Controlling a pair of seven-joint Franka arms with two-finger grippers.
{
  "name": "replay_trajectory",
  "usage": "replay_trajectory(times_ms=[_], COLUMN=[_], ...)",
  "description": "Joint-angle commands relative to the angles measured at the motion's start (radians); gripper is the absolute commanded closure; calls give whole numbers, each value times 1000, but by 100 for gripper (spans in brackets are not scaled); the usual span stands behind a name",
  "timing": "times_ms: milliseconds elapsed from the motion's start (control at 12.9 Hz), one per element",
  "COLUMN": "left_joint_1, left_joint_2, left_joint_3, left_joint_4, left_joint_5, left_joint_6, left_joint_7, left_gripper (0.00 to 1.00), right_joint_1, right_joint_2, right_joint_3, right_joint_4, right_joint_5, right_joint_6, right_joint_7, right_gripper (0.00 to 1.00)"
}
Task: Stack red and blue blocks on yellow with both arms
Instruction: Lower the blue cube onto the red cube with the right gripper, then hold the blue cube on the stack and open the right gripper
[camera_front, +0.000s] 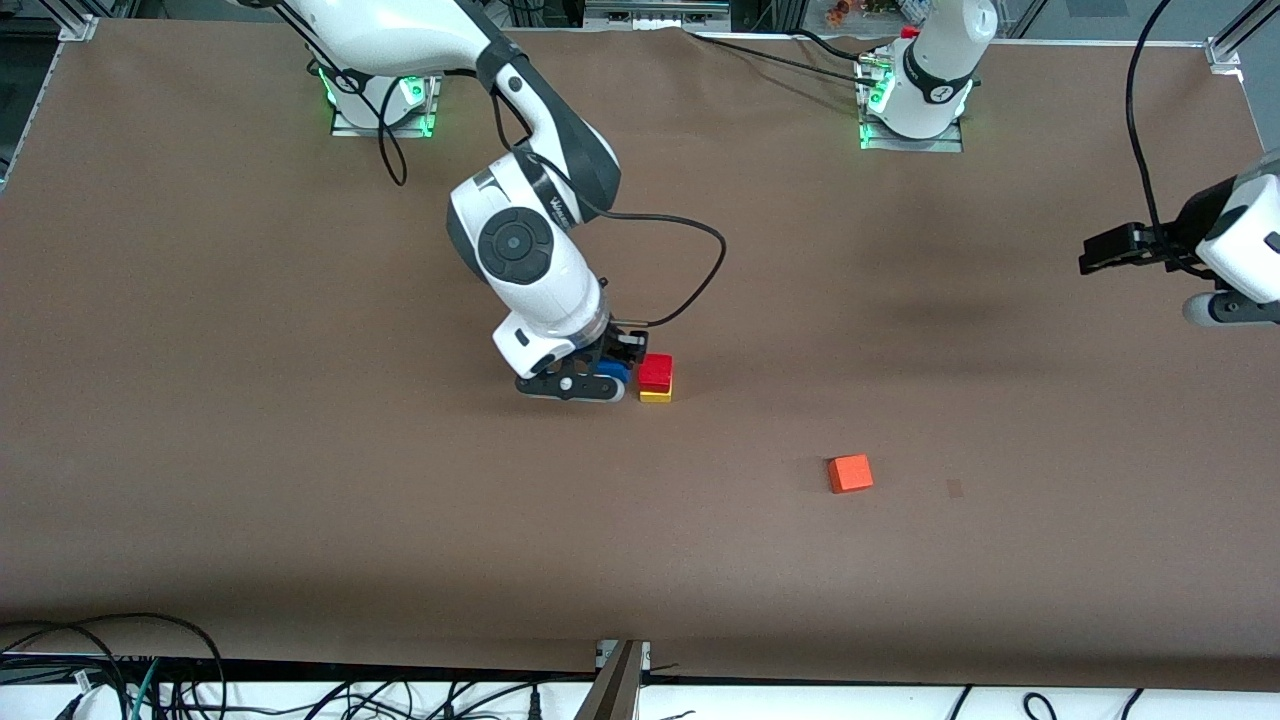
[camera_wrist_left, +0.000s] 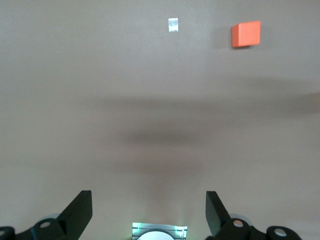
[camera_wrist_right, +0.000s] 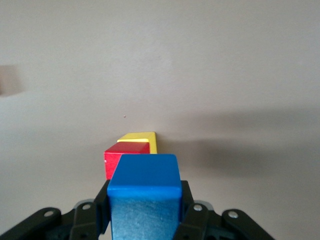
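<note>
Nearest the front camera on the tabletop (camera_front: 300, 520) I see the orange-red cube (camera_front: 850, 473), alone toward the left arm's end; it is no part of my job. Farther from the camera sits the stack I care about: the red block (camera_front: 656, 371) rests on the yellow cube (camera_front: 656, 396), edges roughly flush from what I can see.

Just beside that stack is my right tool (camera_front: 606, 383), well up and pinching the blue block (camera_front: 613, 375) between its fingers (camera_wrist_right: 192, 212). In the right wrist view the block fills the jaws squarely, with red and yellow just ahead of it. I judge the red step done and blue as the one left to place on top.

I expect these cubes to be light, rigid and matte, so they should grip well without much squeeze. Flat opposite faces are the place to hold, as now. The risk I see is the stack itself: two loose cubes could slide off with a sideways nudge, so blue wants keeping clear above red as it goes across.

The left tool (camera_wrist_left: 149, 212) waits high over bare tabletop at its own end, fingers spread wide and holding nothing.
</note>
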Motion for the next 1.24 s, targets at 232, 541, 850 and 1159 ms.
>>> replay_trajectory(times_ms=[232,541,850,1159], left_joint_1=[4,1,4,2], left_joint_2=[-17,-7,11,11], left_joint_3=[-1,-3,-1,-1], left_joint_4=[-48,-20,0,0], left_joint_5=[9,3,1,1], left_joint_6=[37,37,37,37], left_joint_7=[33,33,35,35], left_gripper=[0,0,0,0], right_joint_1=[32,32,31,31], right_joint_2=[67,116,116,118], right_joint_3=[6,16,26,26], right_joint_4=[112,168,163,165], right_joint_5=[15,17,32,29], right_joint_6=[41,56,9,-45], right_joint_7=[-15,-15,-15,-17], right_gripper=[100,100,100,100])
